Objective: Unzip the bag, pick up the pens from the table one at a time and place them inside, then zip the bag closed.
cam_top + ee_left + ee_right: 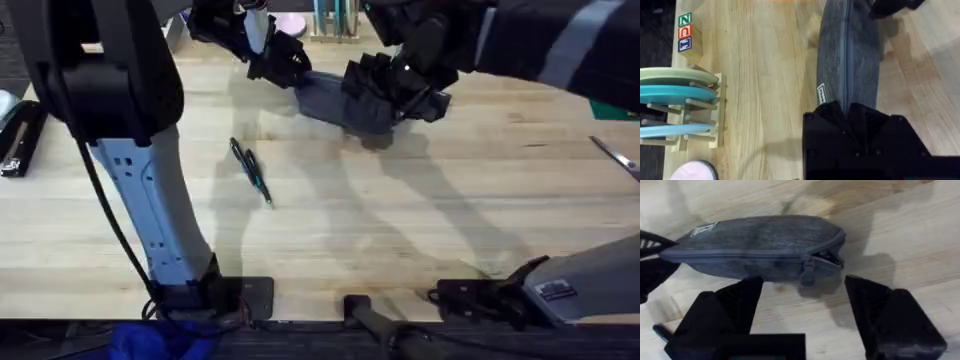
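The grey-blue bag (322,95) lies at the far middle of the table (400,200). My left gripper (287,66) is shut on the bag's left end; in the left wrist view the bag (847,55) runs away from the pinched end under that gripper (845,109), zipper on top. My right gripper (804,282) is open and hangs over the other end, its jaws on either side of the zipper pull (807,272). The zipper gapes slightly at that end. Two thin dark pens (251,172) lie side by side nearer the bases, left of centre.
Metal scissors (615,155) lie at the right edge beside a green mat (612,110). A black stapler (20,135) sits at the left edge. A wooden rack of plates (680,107) and a letter block (685,32) stand beyond the bag's left end.
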Motion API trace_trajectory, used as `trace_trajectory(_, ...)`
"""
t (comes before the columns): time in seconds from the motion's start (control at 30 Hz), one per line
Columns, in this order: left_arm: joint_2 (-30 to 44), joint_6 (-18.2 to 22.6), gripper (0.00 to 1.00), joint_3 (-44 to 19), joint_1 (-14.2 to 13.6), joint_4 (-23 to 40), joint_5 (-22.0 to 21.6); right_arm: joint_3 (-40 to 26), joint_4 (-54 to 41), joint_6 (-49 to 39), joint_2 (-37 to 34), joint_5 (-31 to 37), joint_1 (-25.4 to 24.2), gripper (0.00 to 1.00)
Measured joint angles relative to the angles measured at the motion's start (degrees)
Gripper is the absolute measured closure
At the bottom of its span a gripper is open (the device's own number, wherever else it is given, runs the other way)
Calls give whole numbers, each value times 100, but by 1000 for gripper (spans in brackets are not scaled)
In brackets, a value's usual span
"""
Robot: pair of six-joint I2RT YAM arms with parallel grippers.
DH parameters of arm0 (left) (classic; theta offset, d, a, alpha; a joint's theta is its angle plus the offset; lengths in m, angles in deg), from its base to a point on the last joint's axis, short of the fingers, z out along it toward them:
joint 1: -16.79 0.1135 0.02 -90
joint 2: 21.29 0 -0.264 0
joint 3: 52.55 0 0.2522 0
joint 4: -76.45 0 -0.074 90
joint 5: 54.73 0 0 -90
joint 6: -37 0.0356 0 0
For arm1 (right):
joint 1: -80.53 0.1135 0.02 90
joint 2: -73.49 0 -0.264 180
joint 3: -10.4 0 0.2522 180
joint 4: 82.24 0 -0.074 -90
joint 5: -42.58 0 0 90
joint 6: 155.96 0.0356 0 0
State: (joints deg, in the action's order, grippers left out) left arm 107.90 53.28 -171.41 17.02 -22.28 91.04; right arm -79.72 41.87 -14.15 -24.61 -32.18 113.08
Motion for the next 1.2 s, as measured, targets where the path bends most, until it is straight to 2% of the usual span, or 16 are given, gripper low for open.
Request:
trace_trajectory(0.57,0,0,959,0,0,0,0,-4,230,73,-313,-26,0,15)
trace_trajectory(0.77,2,0,959,0,0,-2,-2,-4,226,72,-327,-24,-16,100)
trace_trajectory(0.9,0,0,959,0,0,-4,0,-4,223,74,-327,-26,-64,195)
trace_trajectory(0.97,0,0,959,0,0,-5,-2,-4,222,75,-326,-26,-90,284)
trace_trajectory(1.07,0,0,959,0,0,-7,-2,-4,224,92,-326,-28,-122,497)
trace_trajectory(1.17,0,0,959,0,0,-9,-2,-4,222,92,-326,-28,-135,601)
trace_trajectory(1.2,0,0,959,0,0,-9,-2,-4,218,113,-326,-26,-136,676)
